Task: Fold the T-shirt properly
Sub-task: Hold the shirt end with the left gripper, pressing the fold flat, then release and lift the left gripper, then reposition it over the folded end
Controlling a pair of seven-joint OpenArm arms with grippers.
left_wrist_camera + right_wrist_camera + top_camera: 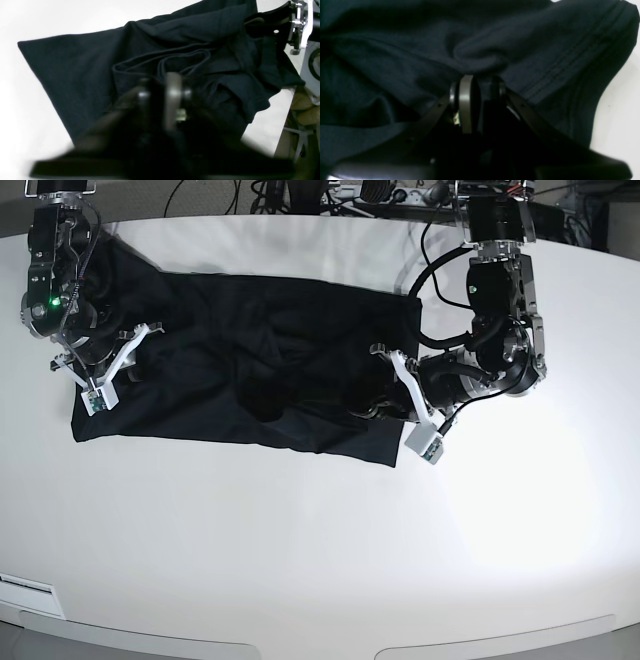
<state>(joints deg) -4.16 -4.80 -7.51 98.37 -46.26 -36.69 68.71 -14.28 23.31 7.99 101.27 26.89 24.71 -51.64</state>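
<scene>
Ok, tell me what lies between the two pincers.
Only the T-shirt: in the base view, its rumpled black cloth spans the whole stretch from the right pincer to the left pincer, with nothing lying on it.

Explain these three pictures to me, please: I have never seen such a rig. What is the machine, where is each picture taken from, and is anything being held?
The machine is a robot with two arms at a white table. The base view looks down on the whole scene. The two other pictures come from cameras mounted on the wrists, each looking along its own gripper.

A black T-shirt lies spread on the table, rumpled in the middle.

The left gripper, on the right side of the base view, is shut at that end of the shirt. In its wrist picture the gripper is blurred, so I cannot tell whether it has pinched cloth.

The right gripper is at the other end. Its wrist picture shows the gripper part open above a bunched fold of the T-shirt near a stitched hem.
</scene>
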